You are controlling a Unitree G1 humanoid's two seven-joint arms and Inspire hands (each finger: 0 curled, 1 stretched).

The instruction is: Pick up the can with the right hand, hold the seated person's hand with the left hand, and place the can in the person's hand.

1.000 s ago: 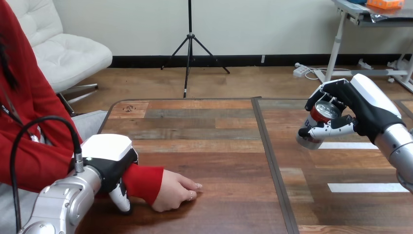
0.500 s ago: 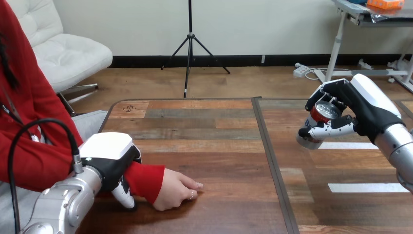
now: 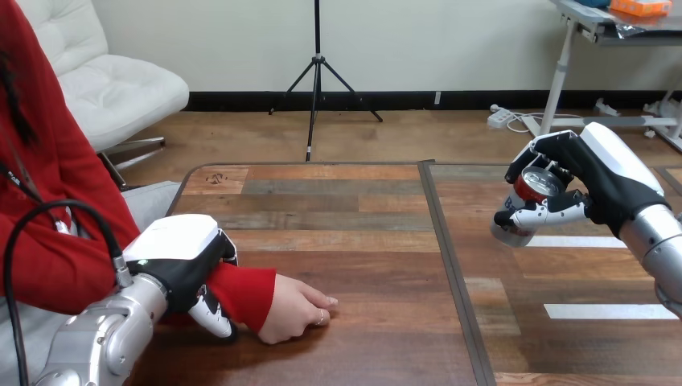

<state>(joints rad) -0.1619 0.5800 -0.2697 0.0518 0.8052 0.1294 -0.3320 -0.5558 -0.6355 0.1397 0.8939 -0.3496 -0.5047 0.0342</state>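
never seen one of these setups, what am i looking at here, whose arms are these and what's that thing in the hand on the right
This is one picture, taken by a camera on a humanoid robot's head, looking down across a wooden table. The silver left arm and right arm coming in from the edges are the robot's own. Its right hand, black with white shells, is curled round a can and holds it tilted, up off the table. Its left hand lies over the red-sleeved wrist of a person sitting at the left, its thumb curled round the sleeve. The person's hand rests on the table, fingers loosely curled, holding nothing. The plan is to put the can into that hand.
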